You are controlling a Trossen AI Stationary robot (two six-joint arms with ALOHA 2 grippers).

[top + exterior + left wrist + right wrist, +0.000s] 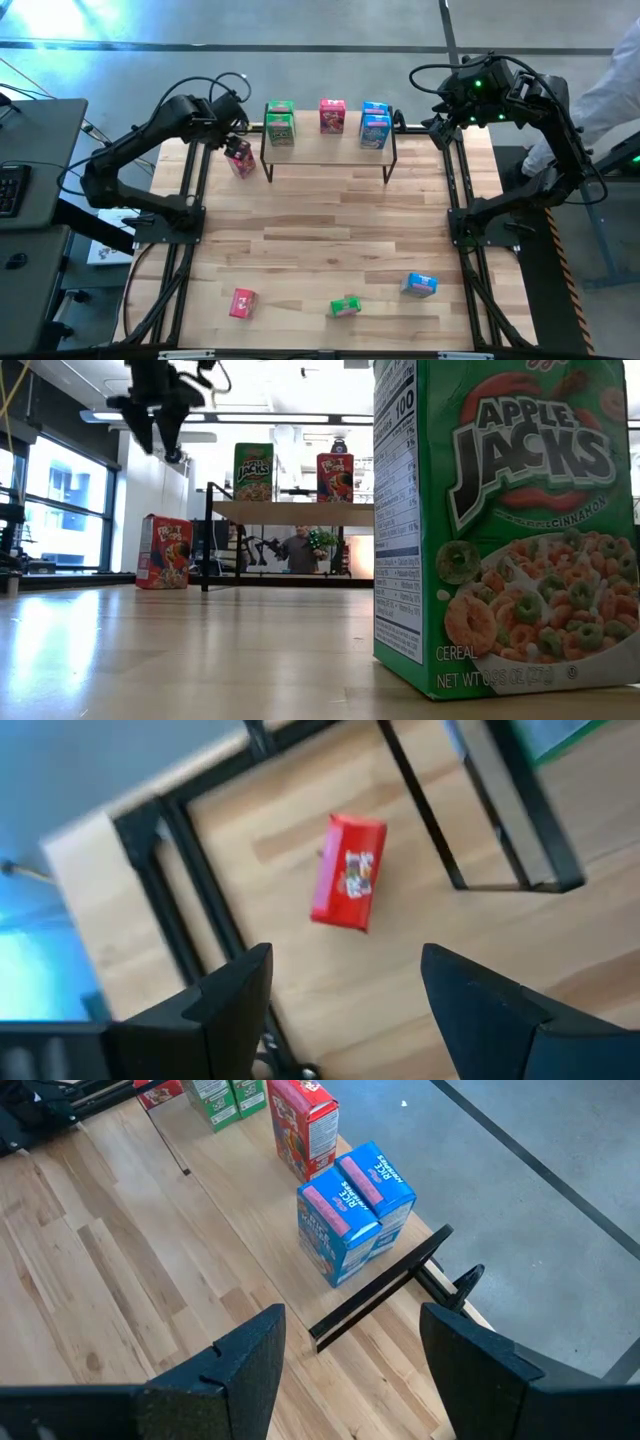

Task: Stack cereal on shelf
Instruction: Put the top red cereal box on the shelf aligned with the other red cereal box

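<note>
A red-pink box [239,158] stands on the counter [320,230] directly below the left tool [345,990], whose fingers are spread apart and empty. A straight descent, jaws squared across the narrow sides, is advised. The shelf [328,143] lies just beside; the right tool [350,1350] is parked apart, beyond it.

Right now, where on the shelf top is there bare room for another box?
The light wooden shelf has bare board between the two green cereal boxes and the red-pink cereal box, and between that box and the two blue cereal boxes. Both ends are crowded.
</note>
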